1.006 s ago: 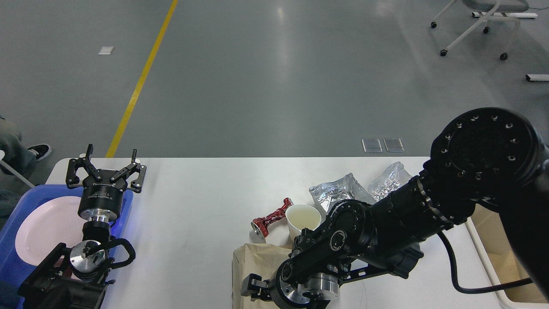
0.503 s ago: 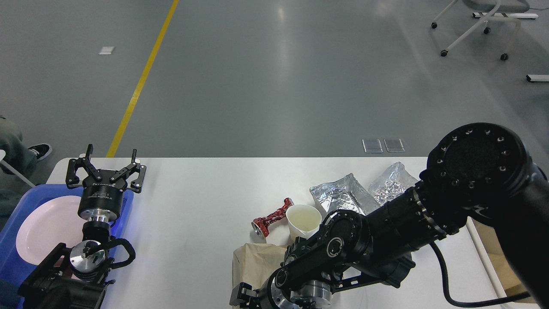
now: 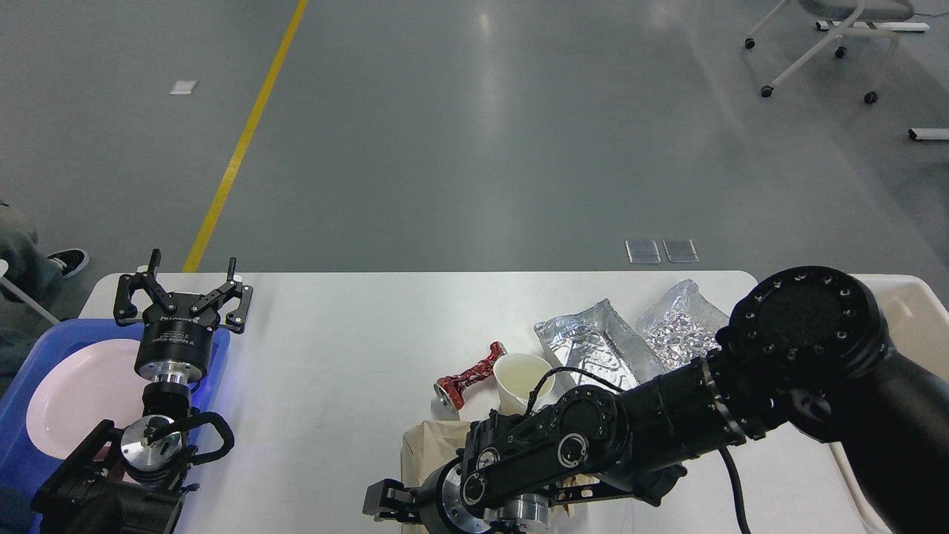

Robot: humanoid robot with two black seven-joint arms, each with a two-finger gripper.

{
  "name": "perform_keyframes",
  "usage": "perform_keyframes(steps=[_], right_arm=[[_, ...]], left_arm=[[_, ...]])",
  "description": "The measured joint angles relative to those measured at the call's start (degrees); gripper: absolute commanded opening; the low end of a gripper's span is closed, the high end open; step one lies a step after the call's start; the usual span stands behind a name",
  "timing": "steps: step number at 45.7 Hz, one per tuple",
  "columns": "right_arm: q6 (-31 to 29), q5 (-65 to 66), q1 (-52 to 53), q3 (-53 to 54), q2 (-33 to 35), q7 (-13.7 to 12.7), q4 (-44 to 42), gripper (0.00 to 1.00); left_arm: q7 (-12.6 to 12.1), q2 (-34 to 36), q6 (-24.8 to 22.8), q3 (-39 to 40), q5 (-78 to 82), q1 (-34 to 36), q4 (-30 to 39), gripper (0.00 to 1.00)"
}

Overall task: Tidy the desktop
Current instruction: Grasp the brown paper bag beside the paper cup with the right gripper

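**A:** What is the setting?

**B:** A grey polished floor (image 3: 474,148) with a yellow line (image 3: 241,141) running across it on the left, and the wheeled legs of a chair (image 3: 823,44) at the top right. Below that, a wide white counter (image 3: 341,348) with rounded corners fills the lower half of the view.

**A:** What lies on the counter?

**B:** Right of centre, a pale paper cup (image 3: 523,380) stands upright. A crumpled red drink can lies just left of it, and two shiny silver pouches (image 3: 593,337) (image 3: 682,319) lie side by side behind it. A tan paper bag (image 3: 434,452) lies near the front edge, partly under the right arm. At the far left, a blue tray (image 3: 44,341) holds a white plate (image 3: 78,393).

**A:** And the arms?

**B:** The left pincer (image 3: 191,280) hovers over the tray's far corner, fingers spread wide, gripping nothing. The right arm sweeps in low across the front of the counter. The right pincer (image 3: 385,504) sits at the bottom edge, dark and partly cut off, so I cannot tell whether its fingers are apart or together.
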State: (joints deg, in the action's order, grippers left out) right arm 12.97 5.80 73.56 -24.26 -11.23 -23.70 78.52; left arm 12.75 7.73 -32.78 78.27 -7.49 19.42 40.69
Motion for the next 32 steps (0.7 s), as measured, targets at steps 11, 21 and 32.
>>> perform_keyframes(steps=[11, 21, 32], right_arm=[[-1.32, 9.33, -9.10, -2.79, -0.02, -0.01, -7.43, 0.76], [-1.39, 11.84, -10.45, -3.04, -0.22, -0.14, -8.44, 0.08], [-1.92, 2.66, -9.80, -3.28, -0.66, -0.23, -8.22, 0.00]], left_arm=[[0.01, 0.00, 0.00, 0.00, 0.00, 0.00, 0.00, 0.96], [0.07, 0.00, 0.00, 0.01, 0.05, -0.02, 0.00, 0.96], [0.07, 0.00, 0.00, 0.02, 0.05, -0.01, 0.00, 0.96]])
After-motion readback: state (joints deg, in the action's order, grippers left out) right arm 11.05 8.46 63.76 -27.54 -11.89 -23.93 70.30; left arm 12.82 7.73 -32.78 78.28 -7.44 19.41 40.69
